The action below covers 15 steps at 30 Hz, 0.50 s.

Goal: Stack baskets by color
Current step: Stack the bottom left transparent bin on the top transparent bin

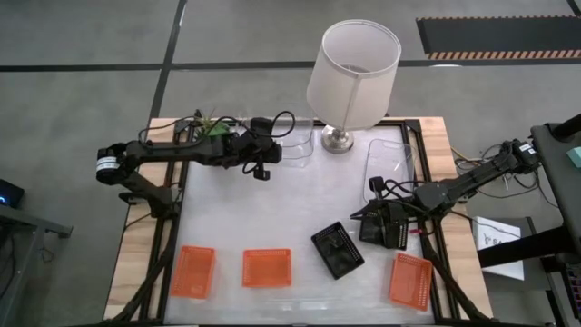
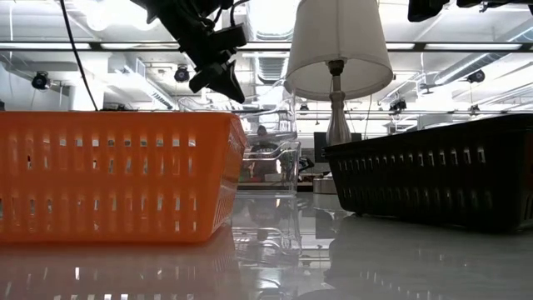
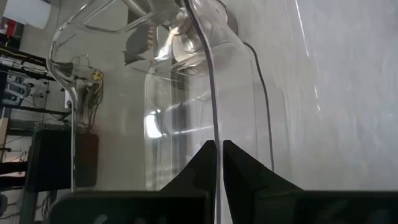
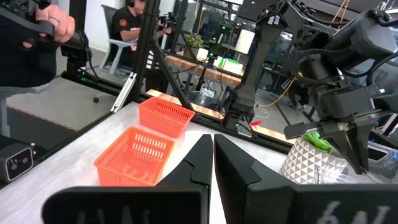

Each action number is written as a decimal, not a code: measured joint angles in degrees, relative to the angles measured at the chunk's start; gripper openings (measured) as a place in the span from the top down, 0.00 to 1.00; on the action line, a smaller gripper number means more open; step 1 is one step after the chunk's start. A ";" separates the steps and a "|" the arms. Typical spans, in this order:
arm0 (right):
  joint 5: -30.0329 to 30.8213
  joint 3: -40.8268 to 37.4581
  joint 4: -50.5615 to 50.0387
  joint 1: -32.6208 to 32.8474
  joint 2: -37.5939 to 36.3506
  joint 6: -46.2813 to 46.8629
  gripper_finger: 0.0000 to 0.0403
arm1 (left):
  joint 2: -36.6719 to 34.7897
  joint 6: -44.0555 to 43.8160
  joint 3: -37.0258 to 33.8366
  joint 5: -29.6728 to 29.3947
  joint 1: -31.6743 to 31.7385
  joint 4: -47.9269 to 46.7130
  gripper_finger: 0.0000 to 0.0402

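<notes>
My left gripper [image 3: 219, 149] is at the table's far side [image 1: 274, 147], shut on a clear basket [image 1: 292, 141] beside the lamp. A second clear basket [image 1: 390, 159] lies right of the lamp. Three orange baskets [image 1: 193, 271] [image 1: 267, 267] [image 1: 410, 280] rest flat along the near edge. One black basket [image 1: 338, 250] lies right of centre, and another [image 1: 388, 229] lies below my right gripper [image 1: 363, 218]. That gripper is shut on nothing and points level toward the table's left [image 4: 212, 146]. My left gripper pinches the clear basket's thin side wall at its rim [image 3: 215, 127] between its two fingers. The fingers slant down from the table's left. The basket reaches away from the fingers with its wall edge-on. I cannot tell whether its bottom is clear of the table.
A white lamp [image 1: 352, 73] stands at the far centre, close to the held basket. A potted green plant [image 1: 211, 127] sits at the far left under the left arm. Bare white tabletop [image 1: 263, 209] lies in the middle. A person shows beyond the table's left [image 4: 134, 18].
</notes>
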 joint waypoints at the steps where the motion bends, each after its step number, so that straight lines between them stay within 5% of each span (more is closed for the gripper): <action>1: 0.02 0.00 0.00 0.00 0.02 0.00 0.98 | 0.00 -0.14 -0.10 0.00 -0.01 0.21 1.00; 15: 0.00 -0.01 0.00 0.00 0.02 0.87 0.98 | 0.00 -1.27 -3.91 0.02 0.02 4.92 1.00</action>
